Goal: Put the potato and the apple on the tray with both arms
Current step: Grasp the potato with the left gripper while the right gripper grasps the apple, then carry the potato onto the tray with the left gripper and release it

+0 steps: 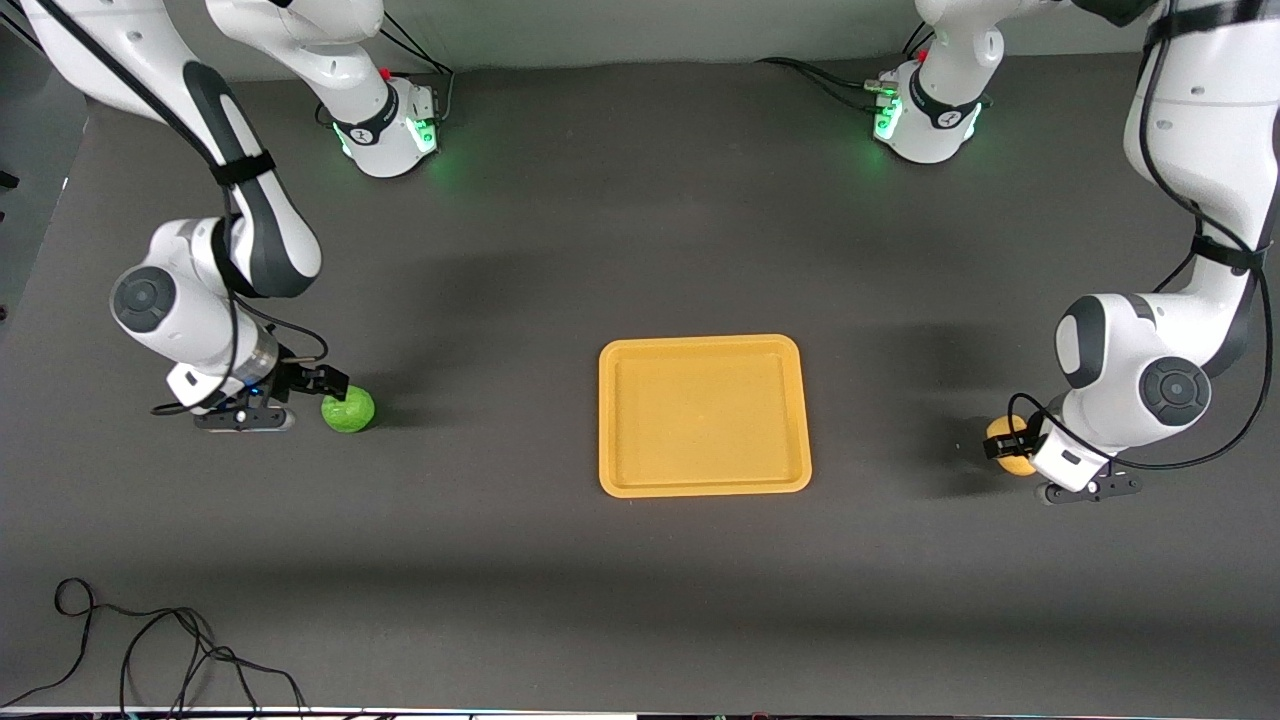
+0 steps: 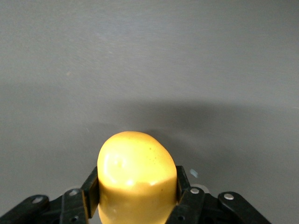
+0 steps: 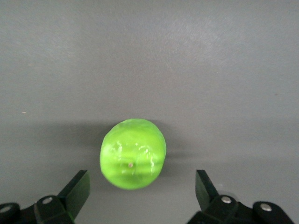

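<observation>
The yellow-orange potato is held above the table at the left arm's end. My left gripper is shut on it; in the left wrist view the potato sits tight between both fingers. The green apple lies on the table at the right arm's end. My right gripper is open, raised above the table, just beside the apple; in the right wrist view the apple lies a little ahead of the spread fingers. The orange-yellow tray lies at the table's middle, with nothing on it.
Black cables lie on the table at the edge nearest the front camera, at the right arm's end. The two green-lit arm bases stand at the edge farthest from the front camera.
</observation>
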You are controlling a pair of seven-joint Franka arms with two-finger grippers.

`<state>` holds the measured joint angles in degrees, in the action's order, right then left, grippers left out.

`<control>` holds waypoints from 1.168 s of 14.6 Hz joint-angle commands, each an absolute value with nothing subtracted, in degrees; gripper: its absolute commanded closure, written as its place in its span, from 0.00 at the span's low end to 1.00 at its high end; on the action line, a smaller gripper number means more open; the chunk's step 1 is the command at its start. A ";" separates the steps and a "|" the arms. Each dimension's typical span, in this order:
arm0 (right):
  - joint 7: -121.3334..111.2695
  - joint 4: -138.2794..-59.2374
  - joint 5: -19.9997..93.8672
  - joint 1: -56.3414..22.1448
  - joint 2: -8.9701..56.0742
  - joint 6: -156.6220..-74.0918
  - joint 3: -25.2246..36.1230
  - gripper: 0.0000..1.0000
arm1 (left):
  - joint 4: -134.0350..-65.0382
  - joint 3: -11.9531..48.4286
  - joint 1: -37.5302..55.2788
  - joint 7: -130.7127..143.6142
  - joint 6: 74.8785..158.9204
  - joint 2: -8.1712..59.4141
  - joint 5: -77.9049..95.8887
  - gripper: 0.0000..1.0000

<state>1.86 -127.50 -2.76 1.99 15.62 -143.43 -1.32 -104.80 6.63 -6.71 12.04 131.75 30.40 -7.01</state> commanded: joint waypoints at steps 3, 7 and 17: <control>1.23 -126.30 -4.13 2.20 21.62 -147.74 -1.14 0.00 | -98.88 6.42 8.05 25.98 119.62 27.24 -7.91 0.78; 1.14 -125.42 -4.04 2.37 21.97 -147.92 -1.14 0.05 | -98.62 6.42 17.38 35.40 120.23 29.96 -8.17 0.76; 2.29 -123.13 -3.60 1.85 22.42 -147.13 -1.23 0.55 | -98.44 6.33 27.60 47.28 128.05 36.47 -11.25 0.34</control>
